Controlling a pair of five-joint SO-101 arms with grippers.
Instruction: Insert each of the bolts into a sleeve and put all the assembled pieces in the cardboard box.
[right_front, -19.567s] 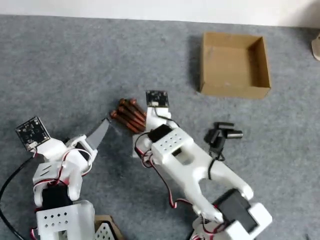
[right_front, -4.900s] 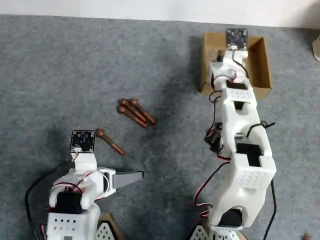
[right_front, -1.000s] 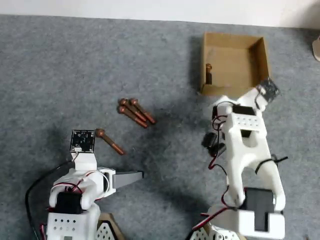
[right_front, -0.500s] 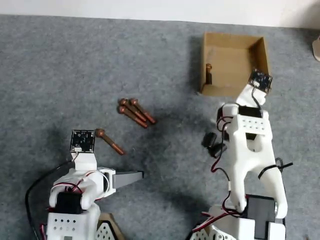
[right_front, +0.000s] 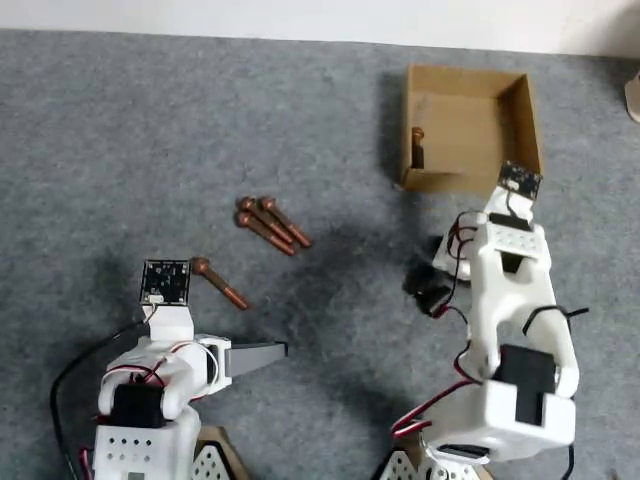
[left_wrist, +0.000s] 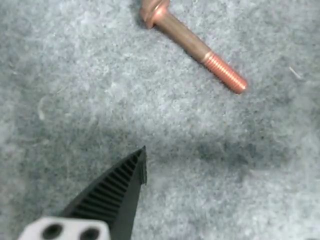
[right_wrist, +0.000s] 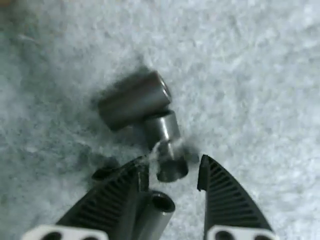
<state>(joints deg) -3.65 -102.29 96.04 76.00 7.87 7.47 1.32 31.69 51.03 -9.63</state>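
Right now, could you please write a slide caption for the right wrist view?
Open right gripper straddling one dark cylindrical metal sleeve in a small cluster on grey carpet.

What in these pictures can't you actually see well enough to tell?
- High view: the sleeves lie partly under the right arm, so their count is unclear.
- High view: the assembled piece in the cardboard box is too small to judge the fit.
- Right wrist view: one sleeve is cut off by the edge, beside the right gripper.
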